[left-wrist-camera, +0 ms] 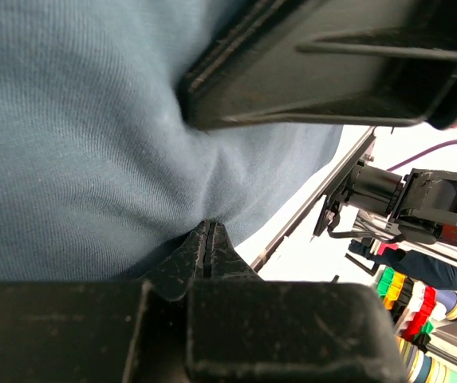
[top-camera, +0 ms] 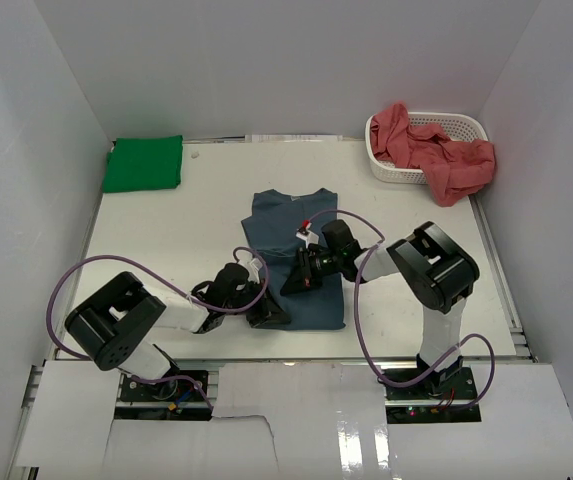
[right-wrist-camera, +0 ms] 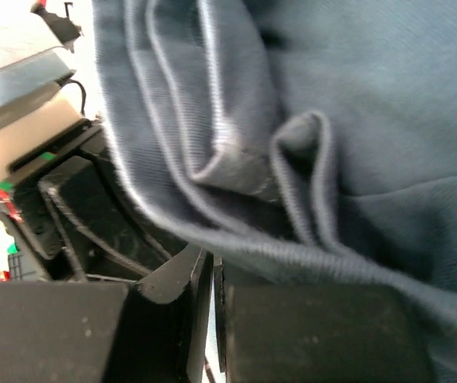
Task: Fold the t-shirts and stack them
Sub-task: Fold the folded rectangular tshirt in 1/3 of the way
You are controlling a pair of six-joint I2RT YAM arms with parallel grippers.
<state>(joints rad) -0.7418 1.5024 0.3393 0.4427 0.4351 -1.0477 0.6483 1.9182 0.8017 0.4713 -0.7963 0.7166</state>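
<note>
My left gripper is pinched tight on the slate-blue soft cloth t-shirt, puckering the fabric. My right gripper is clamped shut on its layered hem.

No text, label, brand or number can be read anywhere

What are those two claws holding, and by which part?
Left end effector pinches the slate blue t-shirt near its lower-left corner. Right end effector is shut at its folded hem; grip unclear.
</note>
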